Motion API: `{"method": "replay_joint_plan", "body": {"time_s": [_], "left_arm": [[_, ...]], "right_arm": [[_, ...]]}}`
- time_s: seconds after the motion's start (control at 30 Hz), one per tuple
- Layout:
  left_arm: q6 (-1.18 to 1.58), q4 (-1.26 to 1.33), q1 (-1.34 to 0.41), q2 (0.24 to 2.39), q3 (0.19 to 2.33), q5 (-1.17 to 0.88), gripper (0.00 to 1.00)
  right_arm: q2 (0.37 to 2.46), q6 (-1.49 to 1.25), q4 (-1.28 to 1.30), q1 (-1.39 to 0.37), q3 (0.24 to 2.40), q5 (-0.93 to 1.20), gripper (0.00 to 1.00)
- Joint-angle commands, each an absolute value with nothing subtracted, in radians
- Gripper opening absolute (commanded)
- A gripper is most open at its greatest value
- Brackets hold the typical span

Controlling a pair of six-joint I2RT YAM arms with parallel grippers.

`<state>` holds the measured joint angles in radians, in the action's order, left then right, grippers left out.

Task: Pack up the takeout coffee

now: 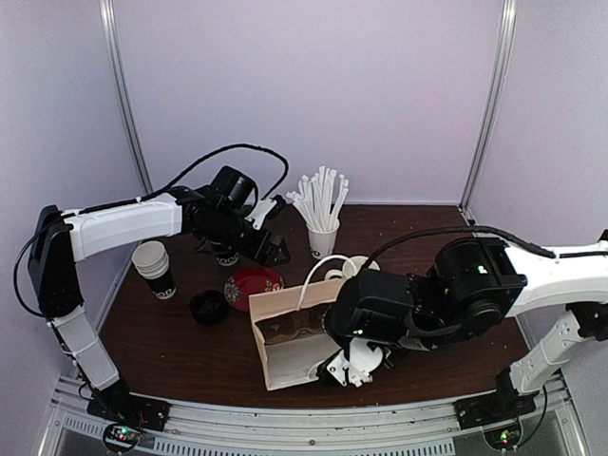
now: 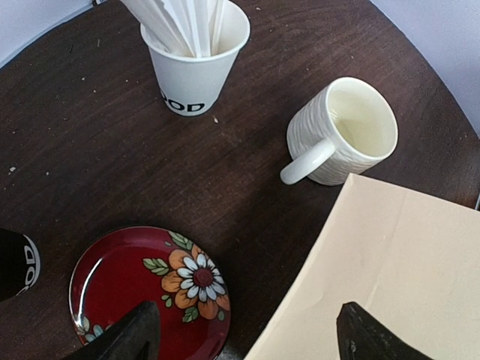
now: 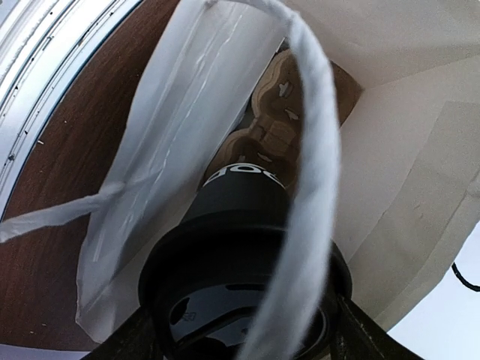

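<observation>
Cup (image 3: 241, 217), small paper takeout coffee, black-banded, black plastic lid: pinched at the lid by right pincer (image 3: 244, 334). Long axis points straight ahead of that pincer, base first, into cream paper bag (image 3: 409, 172) toward brown cardboard carrier (image 3: 274, 112). Left pincer (image 2: 251, 334) spread, empty, well apart.

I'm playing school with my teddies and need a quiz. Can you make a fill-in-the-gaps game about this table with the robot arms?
1. The flower is painted on the ____ plate.
2. The cream mug is ____ inside.
3. The coffee cup in the right gripper has a ____ lid.
4. The left gripper has its jaws ____.

Missing words: red, empty, black, open.
</observation>
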<state>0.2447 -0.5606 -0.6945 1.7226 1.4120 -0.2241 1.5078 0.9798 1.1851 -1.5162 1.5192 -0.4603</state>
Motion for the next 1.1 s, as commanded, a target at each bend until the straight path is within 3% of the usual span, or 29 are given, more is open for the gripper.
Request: {"method": "replay_joint_plan", "body": {"time_s": [0.0, 0.67, 1.07], "left_arm": [[0.250, -0.479, -0.690, 1.741, 1.398, -0.282, 0.85], [0.259, -0.500, -0.690, 1.806, 1.390, -0.471, 0.73], [0.242, -0.503, -0.690, 1.830, 1.384, -0.525, 0.72]], "right_arm": [[1.468, 0.910, 1.185, -1.525, 1.560, -0.424, 0.54], [1.465, 0.932, 0.925, -1.519, 1.348, -0.575, 0.53], [1.558, 0.913, 0.890, -1.430, 1.369, -0.559, 0.54]]}}
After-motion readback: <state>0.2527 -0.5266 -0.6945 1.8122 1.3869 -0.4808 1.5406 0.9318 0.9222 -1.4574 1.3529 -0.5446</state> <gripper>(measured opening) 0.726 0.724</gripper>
